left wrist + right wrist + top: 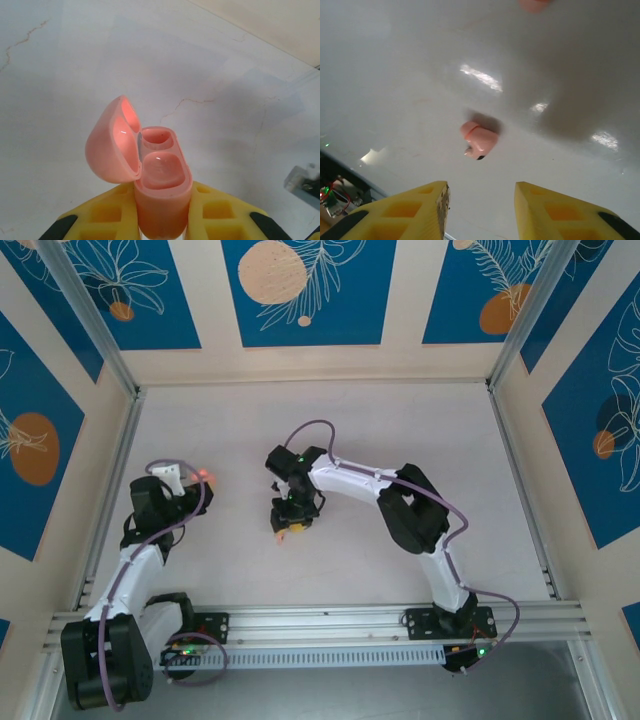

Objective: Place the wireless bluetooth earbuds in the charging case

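Left wrist: left gripper [162,212] clamps the open charging case [160,167].

A lab robot cell: aluminium framing [330,618] and printed panels [305,290] enclose the white table [380,420]

Bright, diffuse overhead light. Glare patches on table [481,77], right wrist view; soft shadow beside pink earbud [479,140]; foreground blurred.
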